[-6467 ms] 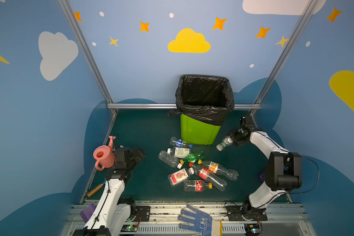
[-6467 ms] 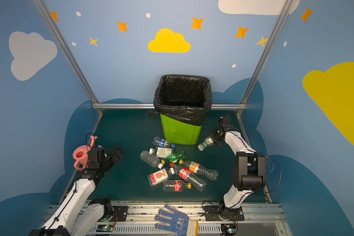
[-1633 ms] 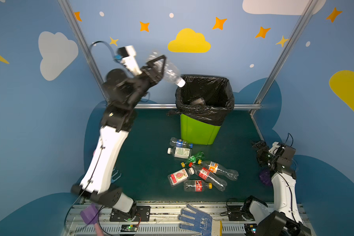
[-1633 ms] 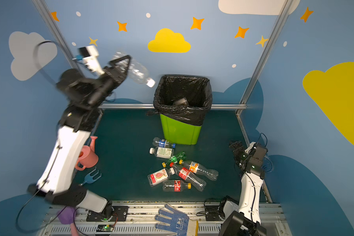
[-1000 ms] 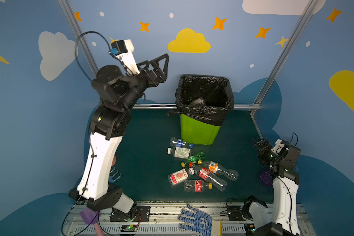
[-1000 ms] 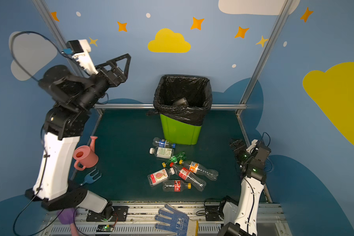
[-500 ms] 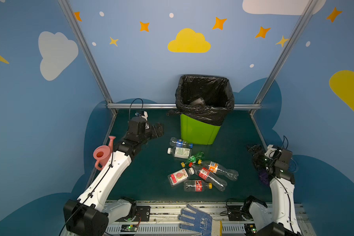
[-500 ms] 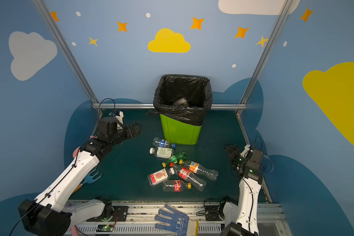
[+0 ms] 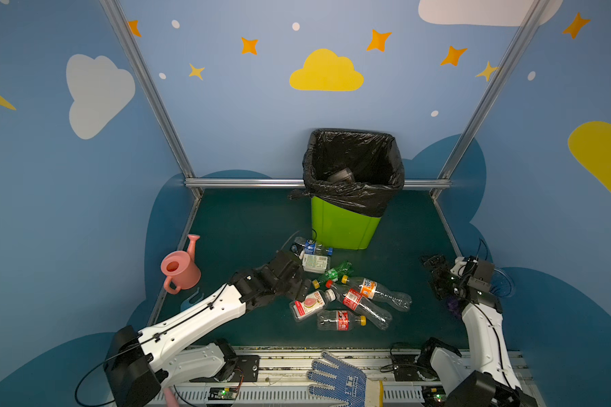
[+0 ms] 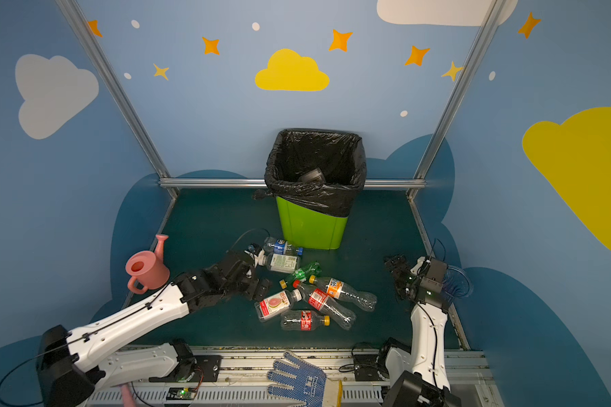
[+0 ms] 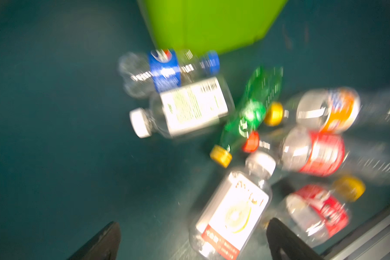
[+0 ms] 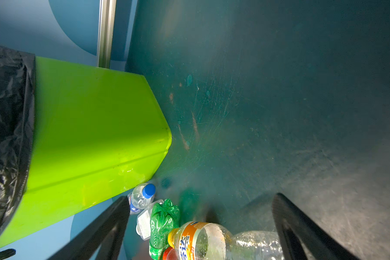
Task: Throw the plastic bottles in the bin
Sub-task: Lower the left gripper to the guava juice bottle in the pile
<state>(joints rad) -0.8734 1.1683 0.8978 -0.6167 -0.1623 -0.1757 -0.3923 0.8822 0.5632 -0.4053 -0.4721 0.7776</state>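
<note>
Jaws of the left gripper [image 9: 297, 274] stand wide apart and clamp nothing. It hangs low over the tabletop [image 9: 247, 225], in front of the bin [image 9: 343, 225] and a little to the bin's left, just beside the heap of plastic bottles [image 9: 346, 292]. Its wrist view is blurred, but the base of a white-and-red-labelled bottle [image 11: 232, 216] lies between the two fingers; contact cannot be told. The right gripper [image 9: 434, 271] is likewise spread wide and empty, well off to the bin's right by the side rail.

Seven bottles lie on their sides in front of the bin. A blue-labelled one [image 9: 313, 246] is nearest its foot, with a white-labelled one [image 9: 316, 262] next to it and a crumpled green one [image 9: 334, 272] beyond. Orange- and red-labelled ones lie farthest from it.

The bin stands upright against the rear rail, a black bag [image 9: 353, 201] folded over its rim. A dark shape inside is too dim to name.

The tabletop is dark teal, finely scratched, with orange scuffs [image 12: 195, 126] by the bin's corner. A pink watering can [image 9: 180, 269] sits far to the bin's left. A blue-dotted glove [image 9: 336, 382] lies on the front rail opposite the bin. Blue walls with painted clouds and orange stars close the room, and aluminium posts rise behind the bin on either side.
</note>
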